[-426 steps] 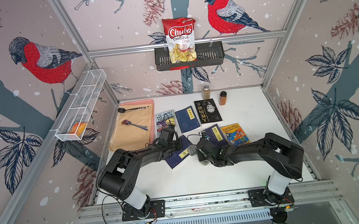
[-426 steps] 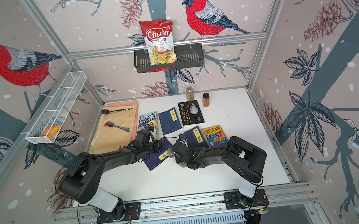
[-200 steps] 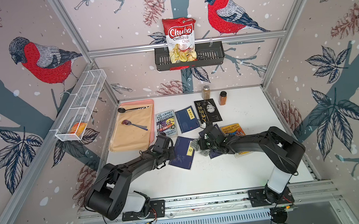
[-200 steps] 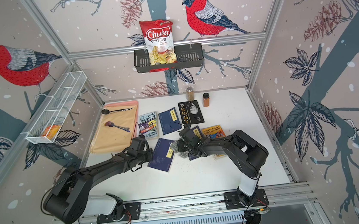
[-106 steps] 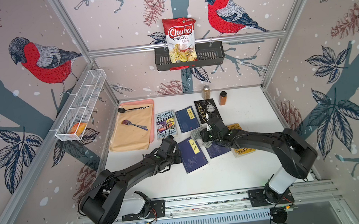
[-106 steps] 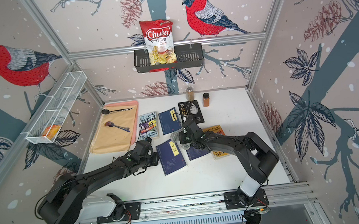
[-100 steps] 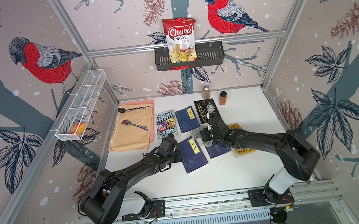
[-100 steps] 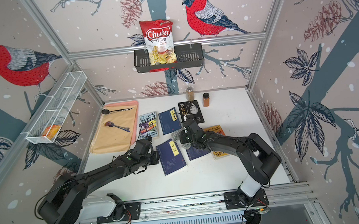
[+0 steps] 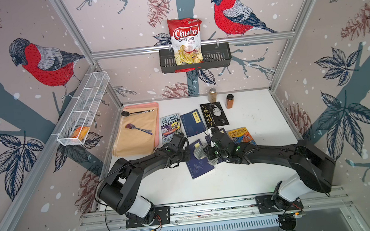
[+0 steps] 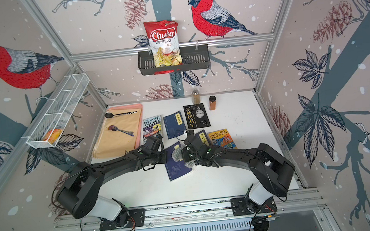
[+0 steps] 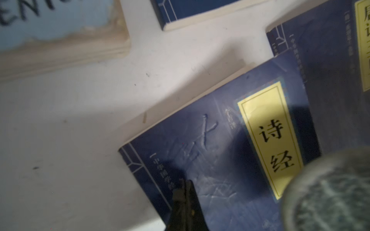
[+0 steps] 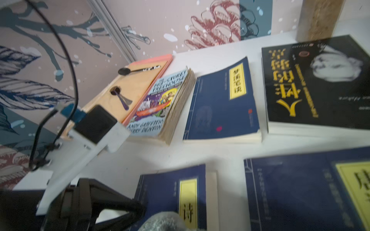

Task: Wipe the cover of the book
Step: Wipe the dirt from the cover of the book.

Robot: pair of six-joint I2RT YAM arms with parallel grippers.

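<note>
- The blue book (image 9: 200,167) lies flat on the table (image 9: 249,119), towards the front. The left gripper (image 9: 187,154), jaws together, presses on the cover near the spine, probably to stop the book sliding.
- The right gripper (image 9: 205,153) is clamped on a grey cloth (image 9: 198,152) that is raised above the cover.
- Both arms reach forward, and their wrists meet at the book.

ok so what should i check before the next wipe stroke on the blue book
1. Left gripper shut, tip pressing blue book near its spine: ok.
2. Right gripper shut on cloth: ok.
3. Cloth resting on the cover: not ok, raised off it.
4. Book flat on table: ok.
5. Gap to neighbouring book: not ok, corners meet.
6. Cover already clean: cannot tell.
</note>
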